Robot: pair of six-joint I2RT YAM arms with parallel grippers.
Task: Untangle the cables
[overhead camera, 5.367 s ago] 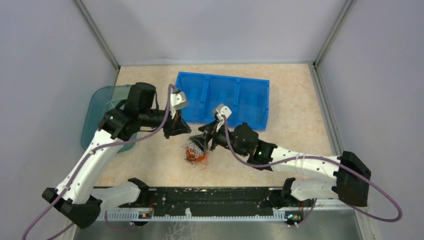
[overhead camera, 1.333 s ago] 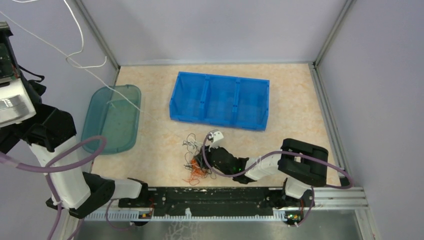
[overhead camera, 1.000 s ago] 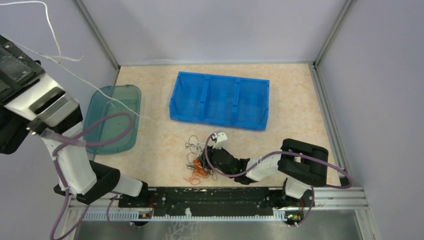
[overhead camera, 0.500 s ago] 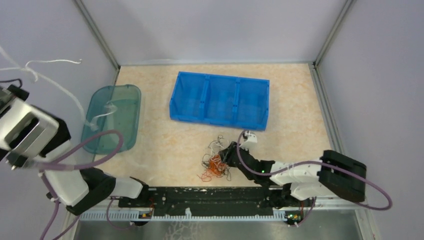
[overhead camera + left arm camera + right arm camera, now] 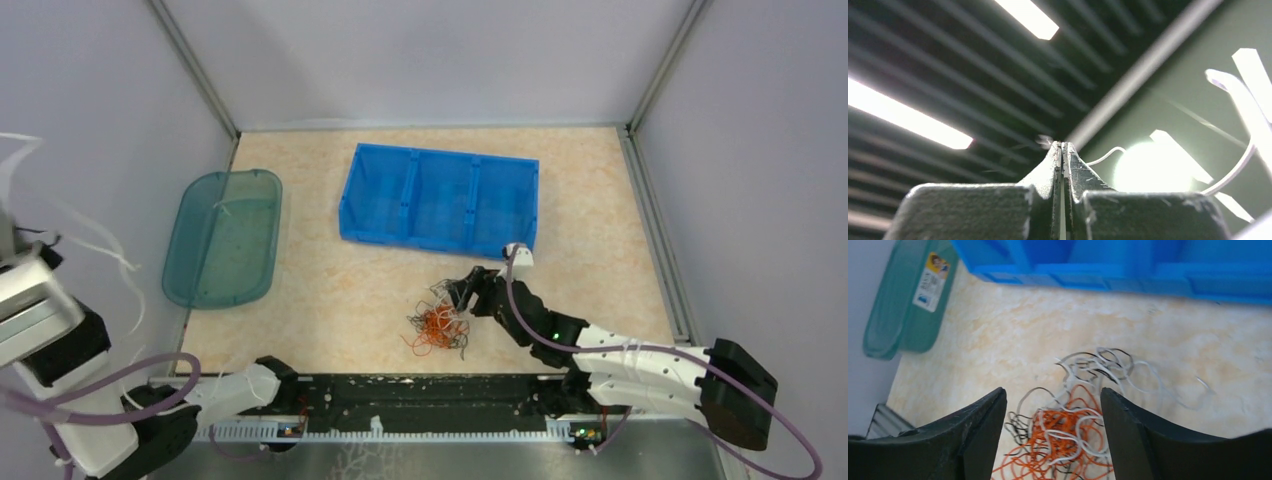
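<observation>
The cables [image 5: 437, 325] lie in one loose tangle on the table [image 5: 600, 200], a little way out from the near wall of the blue bin [image 5: 440, 155] and roughly in line with its middle compartment. Red-orange strands are bunched at the core, with black and white curls looping out on the side toward the bin; in the right wrist view the tangle [image 5: 1068, 435] sits apart from the bin [image 5: 1108, 270]. The right gripper [image 5: 462, 290] hangs between the bin's near wall and the tangle, just at the tangle's right edge. Its fingers are spread wide, and the right wrist view shows nothing between them, only the strands below the right gripper [image 5: 1053, 395]. Left of the bin lies a teal tray [image 5: 222, 235] with a label at one end. Far beyond it, against the left wall, the left arm [image 5: 35, 320] is raised. The left gripper [image 5: 1063, 145] points at the ceiling, its fingers pressed together on a thin white strand [image 5: 1105, 152] that curls out beside the tips.
</observation>
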